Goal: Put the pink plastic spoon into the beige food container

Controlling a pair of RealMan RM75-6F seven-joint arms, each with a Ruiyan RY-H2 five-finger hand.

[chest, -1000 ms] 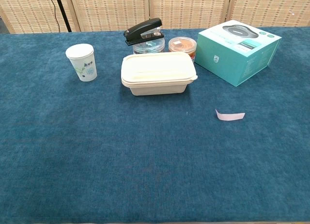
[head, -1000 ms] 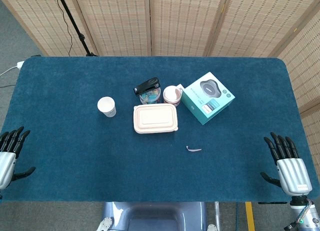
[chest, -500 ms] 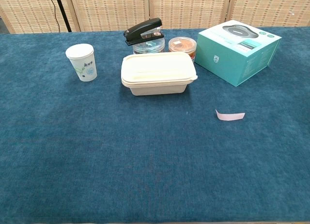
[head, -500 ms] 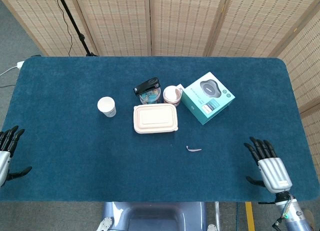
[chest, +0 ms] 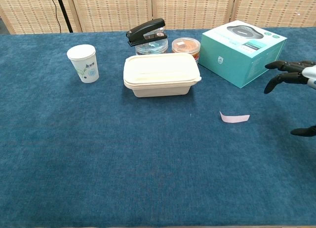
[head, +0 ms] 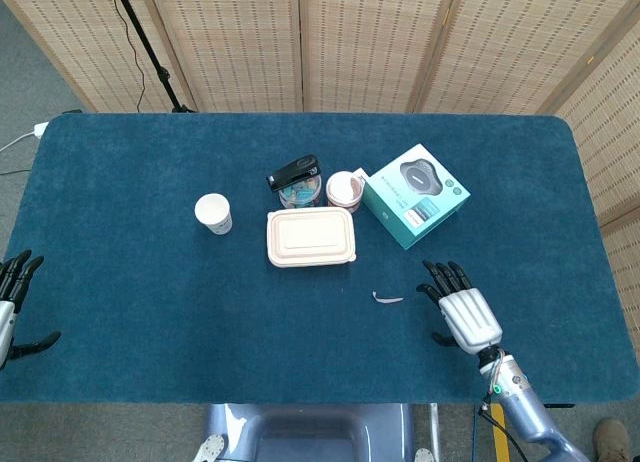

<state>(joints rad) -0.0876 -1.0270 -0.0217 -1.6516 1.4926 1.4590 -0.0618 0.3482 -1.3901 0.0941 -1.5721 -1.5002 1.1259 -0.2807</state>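
Observation:
The pink plastic spoon (head: 387,299) (chest: 234,118) lies flat on the blue cloth, in front and to the right of the beige food container (head: 310,236) (chest: 160,73), whose lid is on. My right hand (head: 462,309) (chest: 291,76) hovers just to the right of the spoon, fingers spread, holding nothing. At the left edge of the table, my left hand (head: 12,300) is only partly seen in the head view; its fingers are apart and empty.
Behind the container stand a clear tub with a black stapler (head: 294,172) on it and a small round tub (head: 344,190). A teal box (head: 414,195) lies to the right, a paper cup (head: 213,213) to the left.
My right hand has moved left and forward from the table's right front corner to just beside the spoon, entering the chest view. The left hand drifted slightly outward.

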